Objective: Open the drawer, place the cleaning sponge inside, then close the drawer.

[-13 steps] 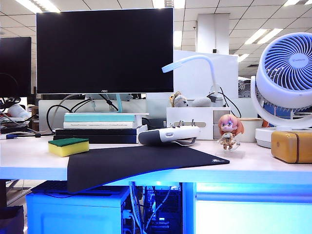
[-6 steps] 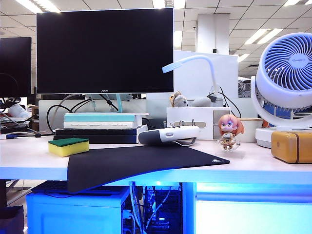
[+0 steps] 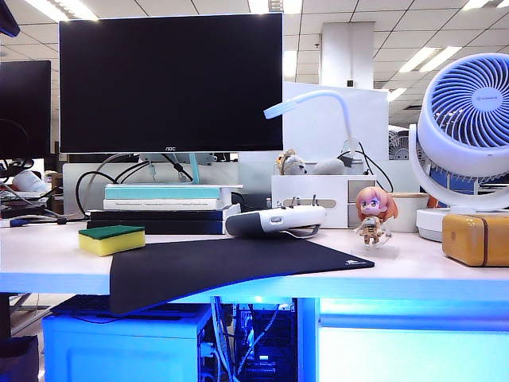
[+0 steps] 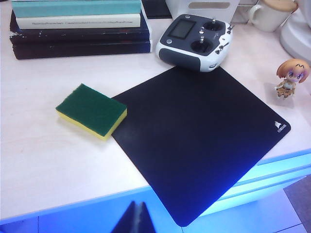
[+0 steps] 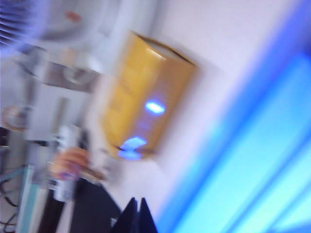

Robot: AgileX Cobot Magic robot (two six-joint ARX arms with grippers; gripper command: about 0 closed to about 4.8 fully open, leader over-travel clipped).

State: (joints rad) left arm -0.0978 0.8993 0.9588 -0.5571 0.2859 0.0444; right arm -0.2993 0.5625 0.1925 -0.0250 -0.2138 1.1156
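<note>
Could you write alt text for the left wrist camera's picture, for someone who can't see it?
A yellow cleaning sponge with a green top lies on a pale desk, touching the edge of a black mouse mat. Behind are a grey-and-white remote controller, stacked books and a small figurine. The left gripper, jaws shut, hangs over the desk's front edge.

- An open office lies behind the desk [image 3: 48, 259], under a white tiled ceiling [image 3: 350, 9] with long fluorescent panels [image 3: 429, 57].
- A white square pillar [image 3: 347, 54] rises at the back, right of the dark monitor [image 3: 171, 83].
- Blue light glows along the desk's front edge and over the boxy cabinet [image 3: 119, 350] beneath it.
- A 2nd dark screen [image 3: 24, 107] stands at far left.
</note>
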